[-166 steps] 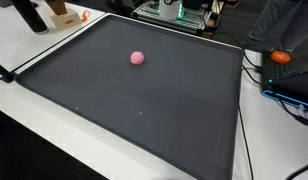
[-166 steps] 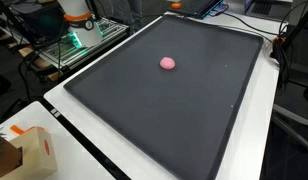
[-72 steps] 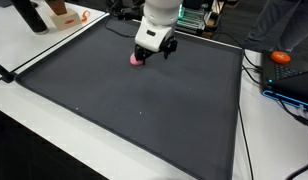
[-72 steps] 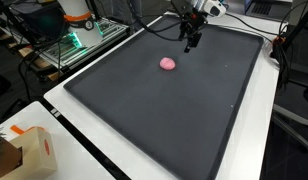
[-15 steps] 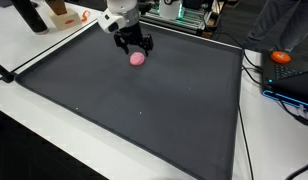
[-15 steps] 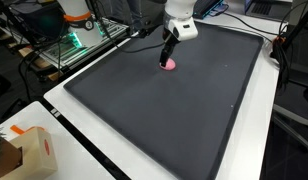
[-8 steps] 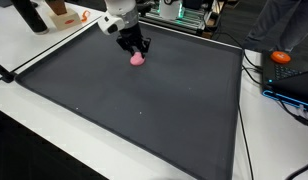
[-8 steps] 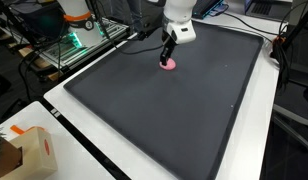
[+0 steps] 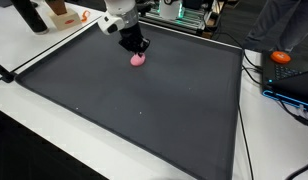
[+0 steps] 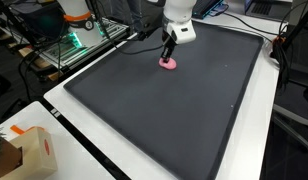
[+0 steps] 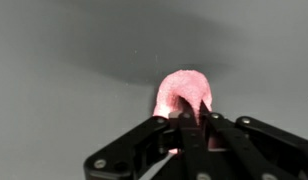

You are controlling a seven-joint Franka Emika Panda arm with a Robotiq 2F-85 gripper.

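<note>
A workroom with cables and equipment around a white surface [image 9: 39,55]. Covered almost wholly by a black mat [image 9: 144,115]. Toward the far side of this mat, well apart from its near edge, a small pink ball [image 9: 137,60].

Seen in both exterior views in the same way: the claw [image 9: 136,52] pointing down from a white wrist, tips right at the pink ball, nothing else close by on the mat. The ball rests on the mat.

In the wrist view, much closer: the pink ball in the middle, squeezed between two dark fingers [image 11: 159,135]. Pressed narrow at the grip and bulging out beyond the tips, so clearly soft. Claw together, clamped on the pink ball.

Off the mat, at one side, an orange object [image 9: 282,57] among cables. At a near corner in an exterior view, a cardboard box [image 10: 29,150] on the white surface, well apart from the ball. Beyond the far edge, a metal rack [image 10: 74,42] with green light inside.
</note>
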